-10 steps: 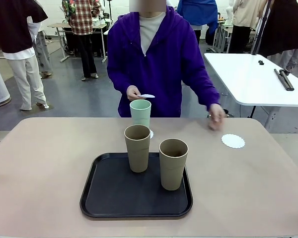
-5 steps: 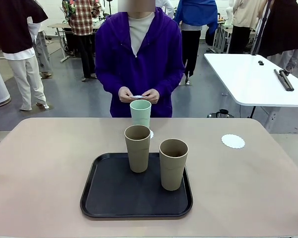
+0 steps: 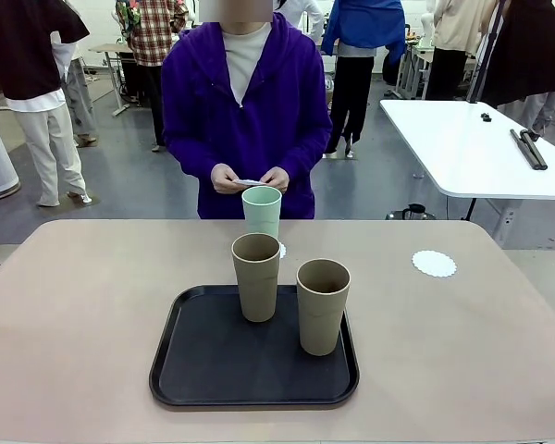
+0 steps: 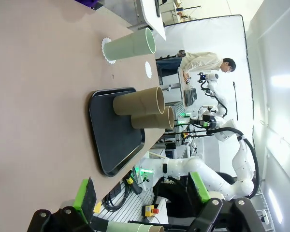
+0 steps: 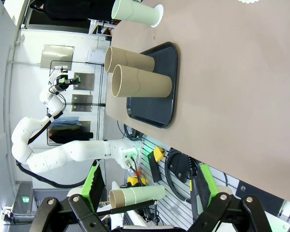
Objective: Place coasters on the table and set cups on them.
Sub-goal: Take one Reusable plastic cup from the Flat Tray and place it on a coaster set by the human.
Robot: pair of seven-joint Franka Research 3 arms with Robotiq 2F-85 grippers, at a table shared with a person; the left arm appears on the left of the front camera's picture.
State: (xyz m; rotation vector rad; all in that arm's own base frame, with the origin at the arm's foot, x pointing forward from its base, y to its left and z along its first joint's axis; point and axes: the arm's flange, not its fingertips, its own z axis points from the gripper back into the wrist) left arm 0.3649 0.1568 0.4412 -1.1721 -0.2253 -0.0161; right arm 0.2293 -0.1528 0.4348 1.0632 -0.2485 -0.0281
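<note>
Hands (image 3: 226, 178) of the person, at the upper middle of the front view, are holding a small round white paper doily (image 3: 251, 181) above the far edge of the beige-tan worktop (image 3: 74, 305). A second lacy doily (image 3: 434, 264) is lying bare at the right of the frame, well apart from the black tray (image 3: 203, 370). The pale mint green tumbler (image 3: 262, 211) is standing upright on a third doily (image 5: 160, 14). The left brownish-taupe tumbler (image 3: 256, 276) and the right brownish-taupe tumbler (image 3: 323, 305) are standing upright on the tray.

Laying the last coaster is probably the step going on. It is best laid flat on bare worktop, clear of the tray, leaving room around it for lowering a cup. The left pincer (image 4: 142, 193) and the right pincer (image 5: 149, 186) are both gaping, released and grasping nothing.

Fingers are covering most of the held doily, and the nearer tumbler is hiding the mint tumbler's base in the front view.
</note>
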